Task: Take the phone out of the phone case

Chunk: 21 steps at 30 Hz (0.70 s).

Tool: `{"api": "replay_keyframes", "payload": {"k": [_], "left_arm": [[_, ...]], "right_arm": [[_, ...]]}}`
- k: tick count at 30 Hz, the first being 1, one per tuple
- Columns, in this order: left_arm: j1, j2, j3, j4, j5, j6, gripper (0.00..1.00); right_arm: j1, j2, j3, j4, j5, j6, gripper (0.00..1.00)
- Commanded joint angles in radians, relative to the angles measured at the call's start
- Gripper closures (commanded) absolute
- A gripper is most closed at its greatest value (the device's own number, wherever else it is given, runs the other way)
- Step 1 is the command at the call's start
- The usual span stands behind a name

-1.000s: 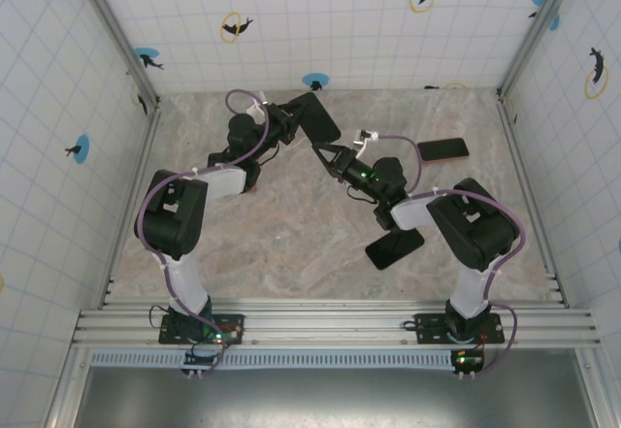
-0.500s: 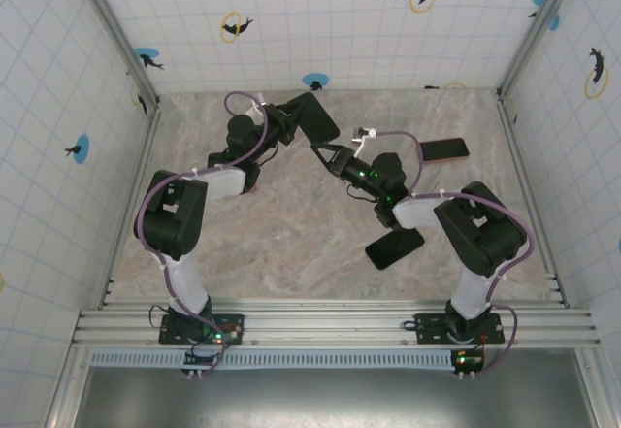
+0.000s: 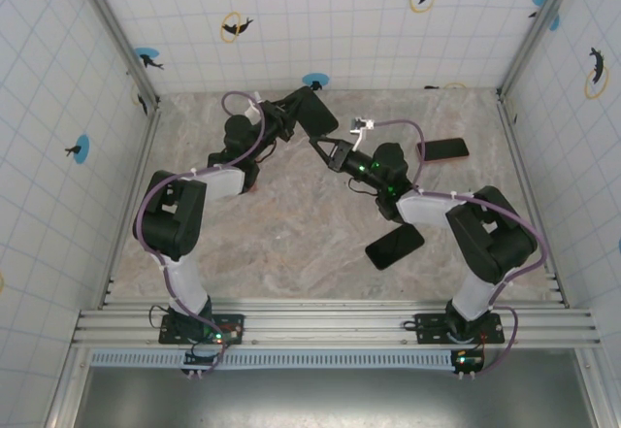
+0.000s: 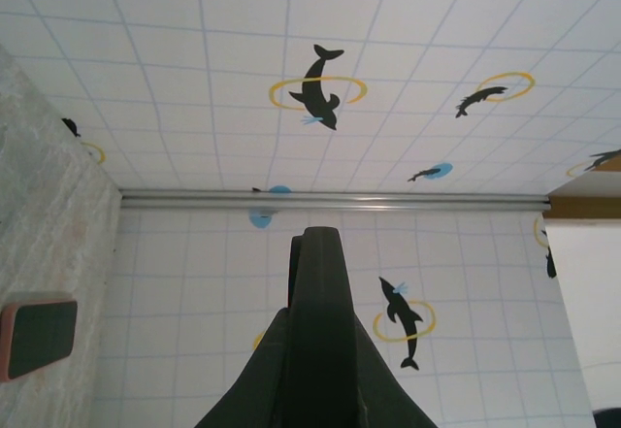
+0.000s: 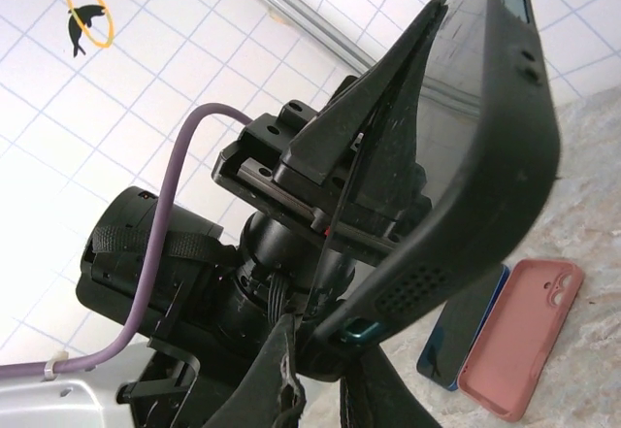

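Left pincer point(image 3: 294, 118) is clamped tight on the black phone case point(image 3: 316, 110), which is held edge-on between its fingers, clear of the table point(image 3: 291, 244). Right pincer point(image 5: 325, 375) is narrowed onto the case's lower corner, just below the left pincer. A pink case point(image 5: 522, 336) is noted on the table beyond the right pincer

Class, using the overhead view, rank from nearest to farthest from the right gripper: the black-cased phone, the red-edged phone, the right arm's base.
1. black-cased phone: touching the right gripper, raised.
2. red-edged phone: lying flat, back right.
3. right arm's base: near edge, right.
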Motion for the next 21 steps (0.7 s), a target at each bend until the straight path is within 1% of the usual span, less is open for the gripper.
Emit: {"api": "replay_keyframes", "payload": {"k": [1, 4, 8, 15, 18, 20, 21], "left_arm": [[-0.011, -0.110, 0.025, 0.139, 0.050, -0.103, 1.00], [-0.012, -0.104, 0.038, 0.141, 0.057, -0.115, 1.00], [-0.011, -0.101, 0.049, 0.132, 0.067, -0.113, 1.00], [-0.011, -0.086, 0.083, 0.138, 0.078, -0.134, 1.00], [-0.012, -0.089, 0.094, 0.113, 0.090, -0.109, 1.00], [-0.008, -0.089, 0.095, 0.108, 0.100, -0.093, 1.00], [-0.004, -0.087, 0.101, 0.100, 0.113, -0.076, 1.00]], "right_arm": [[-0.044, 0.014, 0.006, -0.183, 0.061, -0.134, 0.95], [-0.043, 0.005, 0.036, -0.249, 0.048, -0.227, 0.95], [-0.059, 0.002, 0.044, -0.246, 0.037, -0.256, 0.95], [-0.083, 0.009, 0.058, -0.272, 0.017, -0.265, 0.95], [-0.101, 0.014, 0.057, -0.238, -0.003, -0.234, 0.94], [-0.107, 0.015, 0.058, -0.221, -0.004, -0.224, 0.92], [-0.112, 0.011, 0.057, -0.213, -0.037, -0.220, 0.89]]}}
